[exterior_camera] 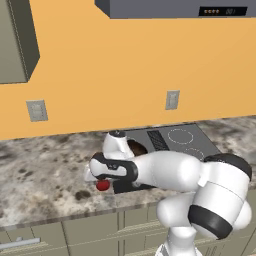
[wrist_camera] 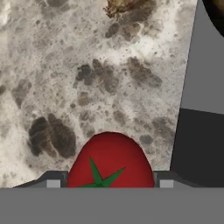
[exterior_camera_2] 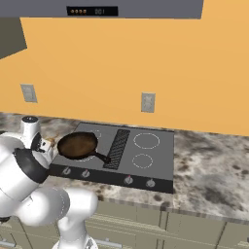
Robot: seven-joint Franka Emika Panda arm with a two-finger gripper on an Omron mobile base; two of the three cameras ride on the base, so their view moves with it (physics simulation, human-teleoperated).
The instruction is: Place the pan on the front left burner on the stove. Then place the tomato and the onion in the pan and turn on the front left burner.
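Observation:
The red tomato (wrist_camera: 109, 159) with its green star top sits between my gripper's (wrist_camera: 106, 183) two fingertips, which are shut on it just over the speckled counter. From the left base view the tomato (exterior_camera: 103, 185) hangs under the hand, left of the stove (exterior_camera: 187, 142). The dark pan (exterior_camera_2: 77, 145) rests on the stove's (exterior_camera_2: 155, 163) front left corner and covers most of the burner ring there, its handle pointing right. A curved bit of the pan (wrist_camera: 216, 13) shows at the hand view's top right. A tan papery onion (wrist_camera: 124, 5) lies on the counter at the top edge.
Several grey knobs (exterior_camera_2: 128, 180) line the stove's front strip. A ribbed grille (exterior_camera_2: 117, 142) runs down its middle, with two white rings to its right. Speckled stone counter (exterior_camera: 40, 175) stretches left of the stove. The orange wall carries outlets, and a hood hangs above.

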